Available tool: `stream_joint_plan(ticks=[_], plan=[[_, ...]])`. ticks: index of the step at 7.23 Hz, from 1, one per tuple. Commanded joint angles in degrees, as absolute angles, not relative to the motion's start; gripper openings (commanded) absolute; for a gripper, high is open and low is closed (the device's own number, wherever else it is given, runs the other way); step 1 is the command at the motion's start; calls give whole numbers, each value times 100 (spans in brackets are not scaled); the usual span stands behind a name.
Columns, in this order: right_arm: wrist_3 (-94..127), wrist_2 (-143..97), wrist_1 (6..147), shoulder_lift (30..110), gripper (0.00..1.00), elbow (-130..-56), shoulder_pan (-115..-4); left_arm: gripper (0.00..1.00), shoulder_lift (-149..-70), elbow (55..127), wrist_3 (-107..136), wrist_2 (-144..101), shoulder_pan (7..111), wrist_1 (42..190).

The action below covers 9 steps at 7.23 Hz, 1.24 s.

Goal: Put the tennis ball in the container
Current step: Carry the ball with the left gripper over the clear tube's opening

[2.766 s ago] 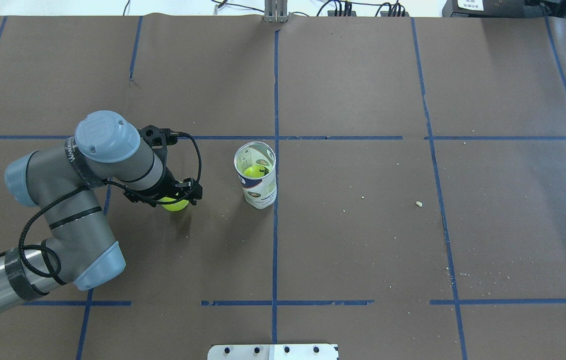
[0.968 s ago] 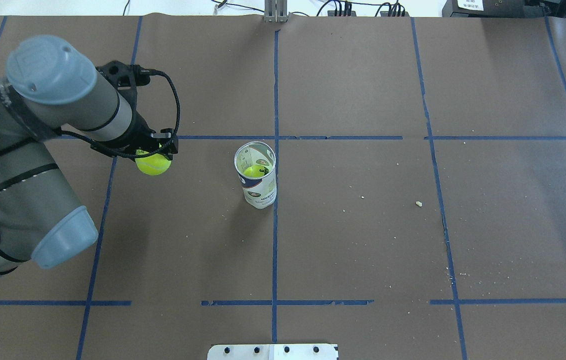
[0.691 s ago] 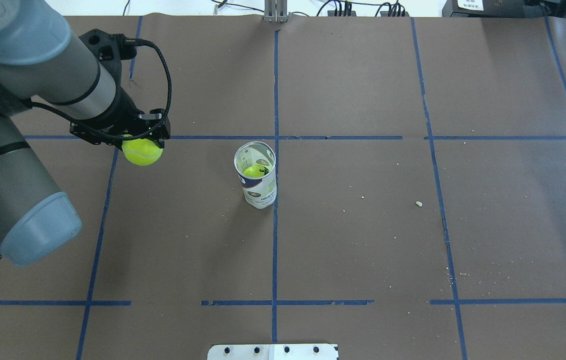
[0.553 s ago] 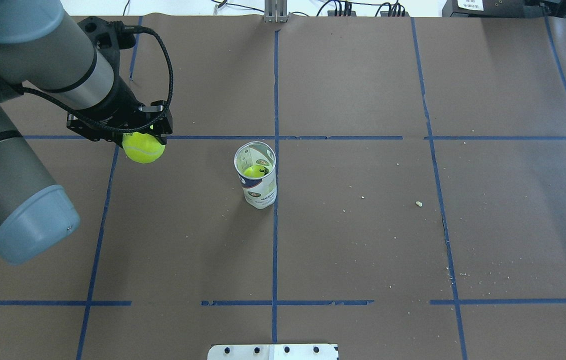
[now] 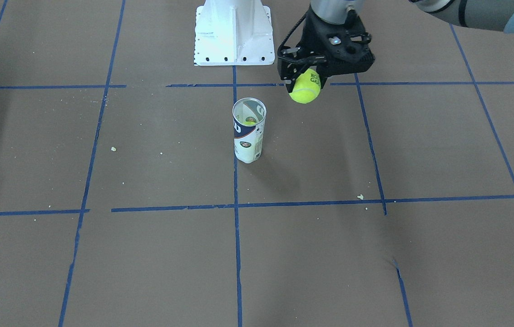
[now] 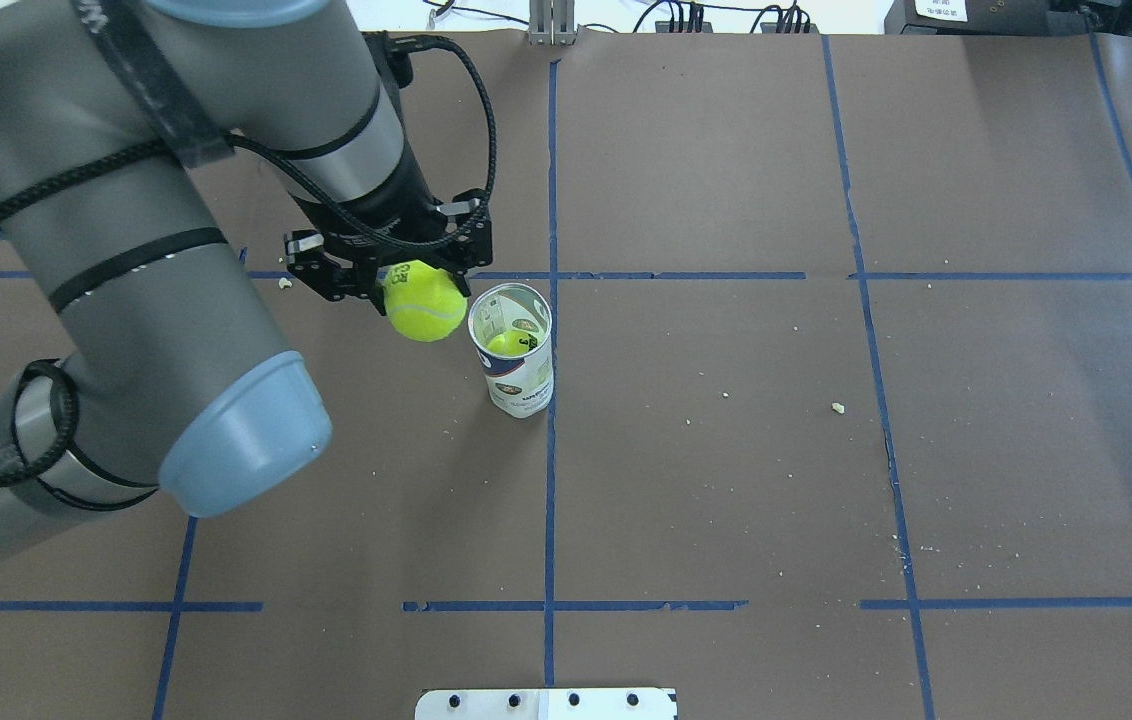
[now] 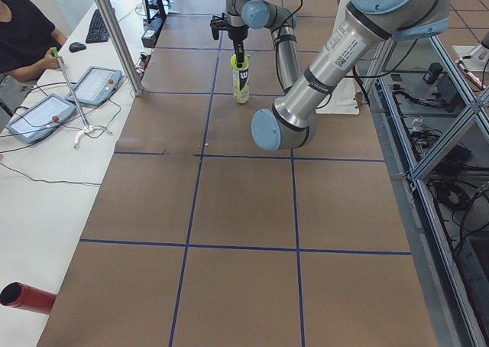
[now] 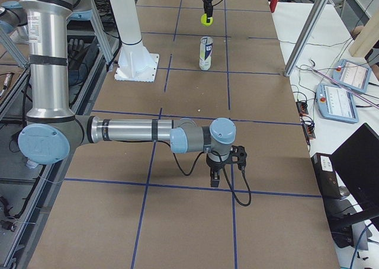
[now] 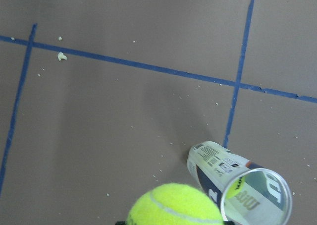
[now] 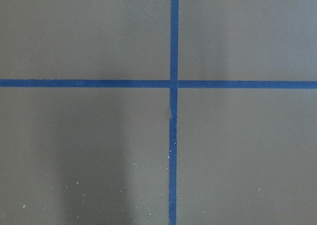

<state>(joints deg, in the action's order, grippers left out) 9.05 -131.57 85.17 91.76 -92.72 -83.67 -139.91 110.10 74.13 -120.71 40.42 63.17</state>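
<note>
- The left gripper (image 6: 422, 283) has carried the ball (image 6: 424, 308) across to the tube (image 6: 520, 378); it hangs just beside the open rim.
- Its fingers clamp the ball.
- The tube stands upright on the table (image 6: 726, 480), a second ball (image 6: 504, 345) inside.
- Right gripper (image 8: 218, 177): well apart, grip impossible to tell.

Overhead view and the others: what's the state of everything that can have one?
tennis ball: held in the air, beside the container's mouth, not inside.
container: upright, top open.
second ball: sitting low inside the container.
left gripper: shut on the tennis ball.
right gripper: far from the container; cannot tell whether it is open or shut.
</note>
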Motion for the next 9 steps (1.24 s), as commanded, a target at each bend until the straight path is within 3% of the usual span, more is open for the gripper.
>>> stream_joint_plan(ticks=[1,8,9], plan=[[905,-13157,8517,9176,100,-9272,-8367,0,-14159,10522,7550,-12059,3920,6731],[905,-13157,8517,9176,100,-9272,-8367,0,-14168,10160,7532,-12059,3920,7189],[905,-13157,8517,9176,100,-9272,-8367,82,-14159,10178,7489,-12076,3920,7198]])
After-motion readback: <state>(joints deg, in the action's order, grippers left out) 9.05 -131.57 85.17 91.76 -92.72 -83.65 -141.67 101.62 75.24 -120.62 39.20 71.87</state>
